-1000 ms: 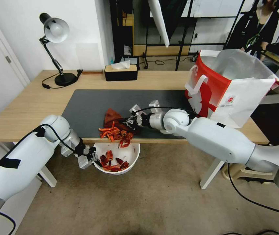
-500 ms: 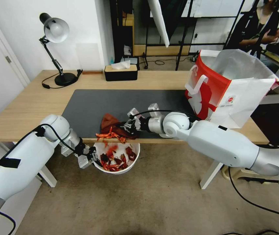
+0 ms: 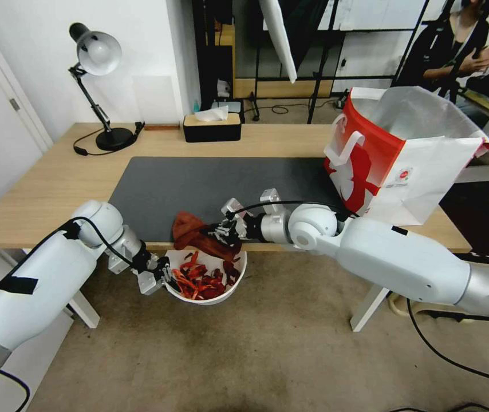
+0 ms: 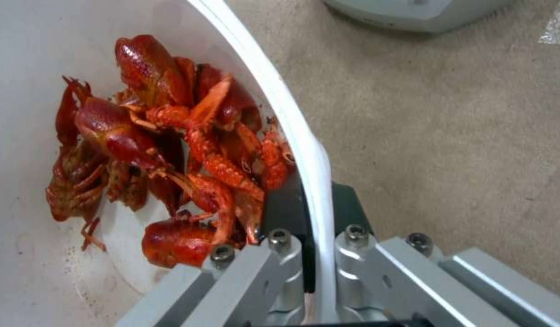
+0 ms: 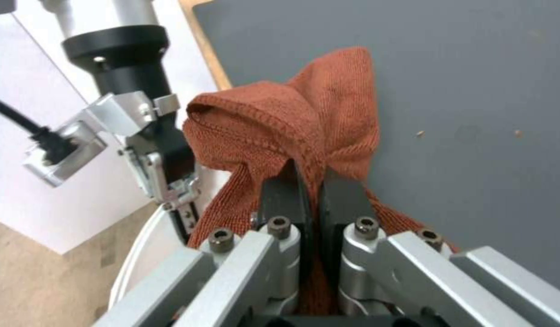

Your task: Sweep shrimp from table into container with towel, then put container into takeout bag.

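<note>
**Last shrimp go over the edge**

The shrimp (image 3: 198, 280) that lay on the counter (image 3: 44, 189) a second ago now sit in the container (image 3: 228, 290), pinched at its rim by the left end effector (image 3: 161, 277). The right end effector (image 3: 225, 229) clamps the towel (image 3: 190, 229) at the near edge. Sweeping looks finished; the takeout bag (image 3: 405, 154) waits far right.

My right claw (image 5: 310, 200) is brushed silver metal with matt black pads, pinching the towel (image 5: 292, 122), a rust-brown cloth with a nubby, looped weave. My left claw (image 4: 307, 272) has the same bare metal and dark screws, gripping the container (image 4: 292, 122), smooth white plastic, faintly speckled inside. The shrimp (image 4: 165, 150) are glossy, wet-looking red shells. The table (image 3: 44, 183) is pale wood under a matt grey mat (image 3: 210, 177). The takeout bag (image 3: 405, 154) looks like smooth paper.
</note>
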Motion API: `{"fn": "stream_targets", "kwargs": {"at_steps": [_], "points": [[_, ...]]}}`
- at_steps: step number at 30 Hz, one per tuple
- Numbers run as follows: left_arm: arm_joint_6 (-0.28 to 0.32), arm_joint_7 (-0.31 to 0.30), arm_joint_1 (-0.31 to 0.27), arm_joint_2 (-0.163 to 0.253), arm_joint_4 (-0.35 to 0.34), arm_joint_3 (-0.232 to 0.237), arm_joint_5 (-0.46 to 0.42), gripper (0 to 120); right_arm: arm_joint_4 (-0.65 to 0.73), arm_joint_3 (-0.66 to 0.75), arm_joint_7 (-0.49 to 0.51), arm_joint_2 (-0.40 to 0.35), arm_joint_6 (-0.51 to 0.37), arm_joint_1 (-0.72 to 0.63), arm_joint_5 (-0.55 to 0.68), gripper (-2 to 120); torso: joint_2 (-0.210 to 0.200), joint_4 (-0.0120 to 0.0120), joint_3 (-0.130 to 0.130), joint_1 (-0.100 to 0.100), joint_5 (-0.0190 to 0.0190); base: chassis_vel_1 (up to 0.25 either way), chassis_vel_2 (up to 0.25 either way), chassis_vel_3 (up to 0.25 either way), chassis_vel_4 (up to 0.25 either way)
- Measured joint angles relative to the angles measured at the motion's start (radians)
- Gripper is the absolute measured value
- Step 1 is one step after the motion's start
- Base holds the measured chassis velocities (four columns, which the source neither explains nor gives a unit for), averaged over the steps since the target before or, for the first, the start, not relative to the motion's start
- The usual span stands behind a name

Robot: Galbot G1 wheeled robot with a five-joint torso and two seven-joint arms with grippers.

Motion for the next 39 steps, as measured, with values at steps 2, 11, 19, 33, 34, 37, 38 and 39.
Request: {"fn": "stream_targets", "kwargs": {"at_steps": [2, 11, 19, 33, 34, 37, 38, 39], "points": [[0.000, 0.000, 0.004, -0.003, 0.000, -0.001, 0.001, 0, 0.013, -0.002, -0.009, -0.010, 0.000, -0.001, 0.000, 1, 0.000, 0.0000, 0.000, 0.000, 0.0000, 0.000, 0.000, 0.000, 0.000], [0.000, 0.000, 0.014, -0.001, -0.001, -0.006, 0.003, 0, 0.012, 0.042, -0.057, -0.003, 0.063, -0.017, 0.050, 1, 0.000, 0.0002, 0.000, 0.000, 0.0000, 0.000, 0.000, 0.000, 0.000], [0.000, 0.000, 0.020, 0.001, -0.004, -0.009, 0.002, 0, 0.010, 0.114, -0.040, 0.007, 0.133, -0.028, 0.154, 1, 0.000, 0.0001, 0.000, 0.000, -0.0001, 0.000, 0.000, 0.000, 0.000], [0.000, 0.000, 0.043, 0.003, -0.018, -0.027, 0.007, 0, -0.003, 0.249, 0.085, 0.012, 0.182, -0.059, 0.214, 1, 0.000, 0.0001, 0.000, 0.000, 0.0000, 0.000, 0.000, 0.000, 0.000], [0.000, 0.000, 0.045, 0.003, -0.019, -0.027, 0.008, 0, -0.009, 0.262, 0.097, 0.012, 0.185, -0.062, 0.214, 1, 0.000, 0.0001, 0.000, 0.000, -0.0001, 0.000, 0.000, 0.000, 0.000], [0.000, 0.000, 0.049, 0.002, -0.021, -0.027, 0.010, 0, -0.020, 0.295, 0.133, 0.009, 0.190, -0.069, 0.213, 1, 0.000, 0.0002, 0.000, 0.000, -0.0001, 0.000, 0.000, 0.000, 0.000], [0.000, 0.000, 0.050, 0.000, -0.023, -0.028, 0.011, 0, -0.027, 0.315, 0.158, 0.005, 0.192, -0.076, 0.211, 1, 0.000, 0.0000, 0.000, 0.000, -0.0001, 0.000, 0.000, 0.000, 0.000], [0.000, 0.000, 0.053, -0.004, -0.024, -0.028, 0.012, 0, -0.036, 0.335, 0.176, 0.000, 0.194, -0.086, 0.208, 1, 0.000, 0.0000, 0.000, 0.000, 0.0000, 0.000, 0.000, 0.000, 0.000]]}}
